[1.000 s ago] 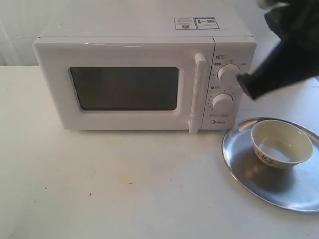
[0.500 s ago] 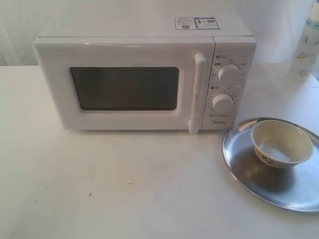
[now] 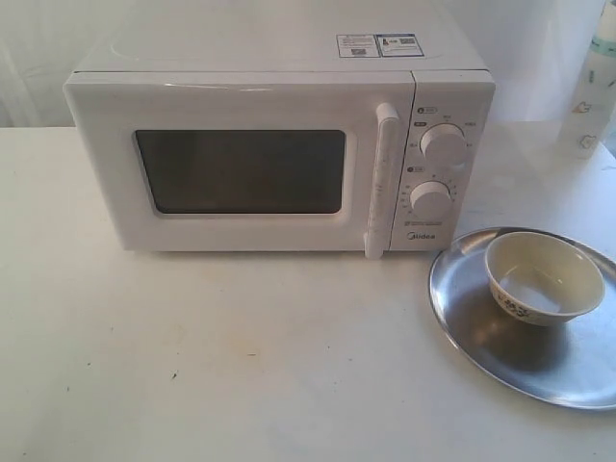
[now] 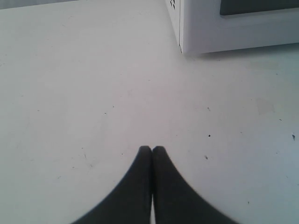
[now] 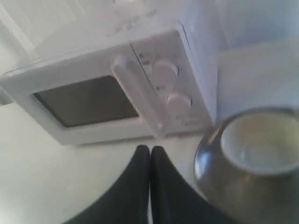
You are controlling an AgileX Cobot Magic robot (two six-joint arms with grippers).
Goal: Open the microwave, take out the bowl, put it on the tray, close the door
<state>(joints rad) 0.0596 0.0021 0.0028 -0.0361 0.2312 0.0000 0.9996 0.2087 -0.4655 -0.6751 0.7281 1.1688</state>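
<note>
The white microwave (image 3: 279,154) stands at the back of the table with its door (image 3: 241,168) shut and the bar handle (image 3: 381,178) upright. The cream bowl (image 3: 543,278) sits in the silver tray (image 3: 481,337) at the right. Neither arm shows in the exterior view. My left gripper (image 4: 152,148) is shut with nothing in it, well above bare table near the microwave's corner (image 4: 182,44). My right gripper (image 5: 150,148) is shut and empty, facing the microwave (image 5: 117,93), with the bowl (image 5: 261,142) and tray (image 5: 215,182) beside it.
A pale bottle (image 3: 592,87) stands at the far right edge behind the tray. The white table (image 3: 241,356) spreads in front of the microwave. A white wall backs the scene.
The right arm, which was by the knobs at the upper right a second ago, has pulled out of the exterior view. The microwave, bowl and tray stayed put.
</note>
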